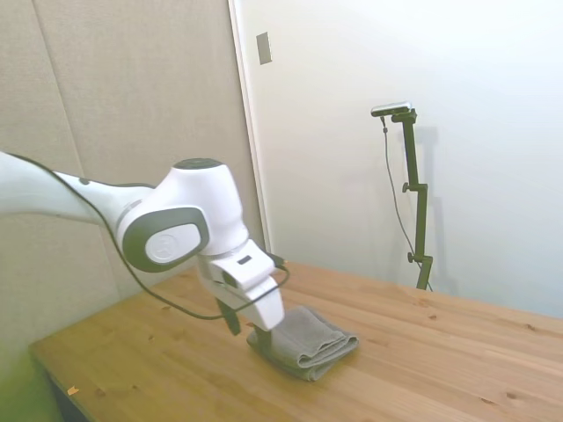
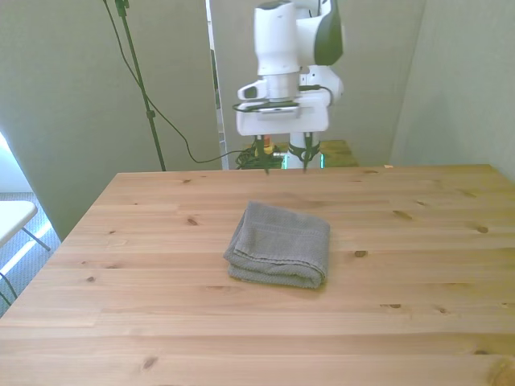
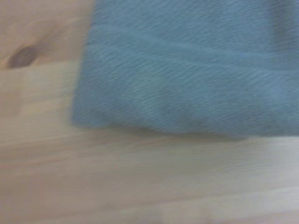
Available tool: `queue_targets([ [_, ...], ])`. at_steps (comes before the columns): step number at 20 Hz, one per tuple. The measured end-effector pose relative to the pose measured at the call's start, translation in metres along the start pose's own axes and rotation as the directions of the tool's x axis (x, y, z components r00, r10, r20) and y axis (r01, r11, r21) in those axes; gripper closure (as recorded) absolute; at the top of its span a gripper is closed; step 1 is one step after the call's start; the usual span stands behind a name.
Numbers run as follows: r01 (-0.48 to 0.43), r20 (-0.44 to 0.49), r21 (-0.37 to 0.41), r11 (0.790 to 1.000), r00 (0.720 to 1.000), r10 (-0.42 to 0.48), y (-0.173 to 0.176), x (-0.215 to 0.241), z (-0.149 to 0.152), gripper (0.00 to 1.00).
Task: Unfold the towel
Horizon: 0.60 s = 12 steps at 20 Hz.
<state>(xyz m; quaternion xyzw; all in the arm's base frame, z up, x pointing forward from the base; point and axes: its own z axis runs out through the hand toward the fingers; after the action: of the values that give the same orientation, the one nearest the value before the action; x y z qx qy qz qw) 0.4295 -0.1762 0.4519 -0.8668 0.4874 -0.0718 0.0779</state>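
Observation:
The gray towel lies folded in thick layers near the middle of the wooden table. In the side view the towel shows its stacked folds toward the camera. My gripper hangs open well above the table, behind the towel's far edge, with nothing between its fingers. In the side view the gripper stands at the towel's left end and covers part of it. Up close, the wrist view shows a blurred corner and edge of the towel lying on the wood.
Beyond the table's far edge there are cables and a small red and yellow object on the floor. A wall panel edge runs behind the table.

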Motion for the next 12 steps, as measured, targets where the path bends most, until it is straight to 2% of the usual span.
queue_targets([
  [4, -0.067, 0.065, 0.077, 0.995, 0.996, 0.062, 0.024, 0.061, 0.019, 0.0],
  [8, -0.074, 0.121, 0.132, 0.988, 0.991, 0.058, 0.024, 0.084, 0.05, 0.0],
  [12, -0.068, 0.146, 0.164, 0.984, 0.988, 0.044, 0.022, 0.095, 0.068, 0.0],
])
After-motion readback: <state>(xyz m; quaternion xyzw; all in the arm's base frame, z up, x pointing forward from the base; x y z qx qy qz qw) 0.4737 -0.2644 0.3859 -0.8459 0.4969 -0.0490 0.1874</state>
